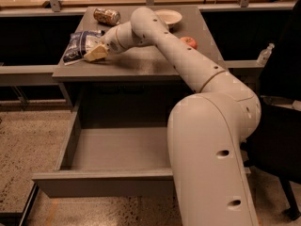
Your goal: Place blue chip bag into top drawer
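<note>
The blue chip bag (80, 44) lies near the left edge of the grey desk top (141, 65). My gripper (95, 53) reaches across the desk from the right, and its pale tips rest at the bag's right edge, touching or just over it. The top drawer (117, 149) is pulled wide open below the desk, its grey floor bare. My arm and white base fill the right of the view.
A brownish can (106, 16) lies on its side at the back left of the desk. A white bowl (169, 17) stands at the back, a red apple (188, 42) to the right. A clear bottle (265, 53) stands on a side shelf, beside a dark chair (282, 126).
</note>
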Robot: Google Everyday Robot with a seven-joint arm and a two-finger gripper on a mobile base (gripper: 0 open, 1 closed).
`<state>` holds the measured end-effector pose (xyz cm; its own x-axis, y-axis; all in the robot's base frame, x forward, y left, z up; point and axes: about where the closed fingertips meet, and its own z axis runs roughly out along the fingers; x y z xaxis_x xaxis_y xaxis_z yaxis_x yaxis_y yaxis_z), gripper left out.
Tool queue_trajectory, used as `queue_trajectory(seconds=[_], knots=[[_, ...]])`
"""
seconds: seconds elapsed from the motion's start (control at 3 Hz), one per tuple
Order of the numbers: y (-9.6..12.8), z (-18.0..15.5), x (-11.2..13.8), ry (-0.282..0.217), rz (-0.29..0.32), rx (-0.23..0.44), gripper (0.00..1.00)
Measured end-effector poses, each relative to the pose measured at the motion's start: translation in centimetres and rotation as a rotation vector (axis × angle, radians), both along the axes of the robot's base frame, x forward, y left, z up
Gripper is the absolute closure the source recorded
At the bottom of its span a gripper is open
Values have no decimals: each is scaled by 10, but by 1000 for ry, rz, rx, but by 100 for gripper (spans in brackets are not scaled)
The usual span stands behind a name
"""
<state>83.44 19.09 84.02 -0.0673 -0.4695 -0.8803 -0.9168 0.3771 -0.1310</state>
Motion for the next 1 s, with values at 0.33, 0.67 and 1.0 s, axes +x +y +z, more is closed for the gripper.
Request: queue_trajectory(seconds=[0.33, 0.67, 1.0], knots=[[-12, 7, -1, -28, -34, -4, 65], [-27, 23, -13, -59, -33, -5, 88], [-42, 38, -32, -72, -19, 0, 100]])
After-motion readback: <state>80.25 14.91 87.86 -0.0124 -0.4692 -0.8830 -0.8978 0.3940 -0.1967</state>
